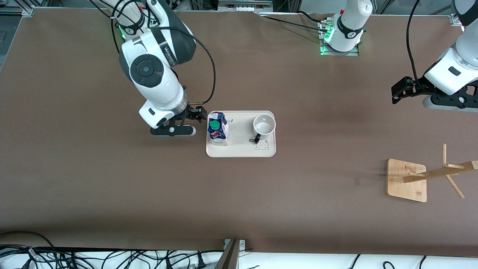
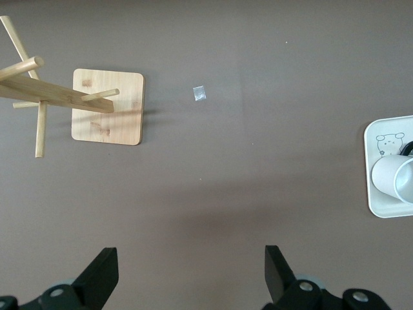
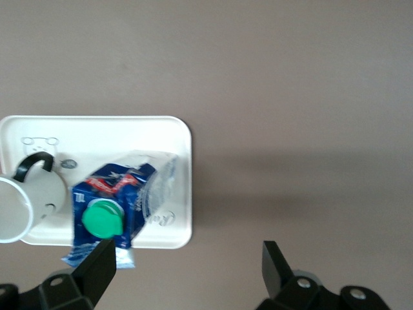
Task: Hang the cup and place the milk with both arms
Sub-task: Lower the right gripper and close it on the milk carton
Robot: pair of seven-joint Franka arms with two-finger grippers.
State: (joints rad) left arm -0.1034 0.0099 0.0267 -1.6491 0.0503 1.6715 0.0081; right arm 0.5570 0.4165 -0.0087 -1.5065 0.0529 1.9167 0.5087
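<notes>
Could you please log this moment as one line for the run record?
milk and cup upright on tray | right gripper open beside milk | left gripper open, waiting above table | rack empty

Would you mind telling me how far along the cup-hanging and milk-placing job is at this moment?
Nothing looks done yet: the cup and the milk both stand on the tray, and the wooden rack is bare. In hand: the right gripper, jaws open, is beside the milk. The left gripper waits open over bare table. Grasping, hanging and placing all remain.
</notes>
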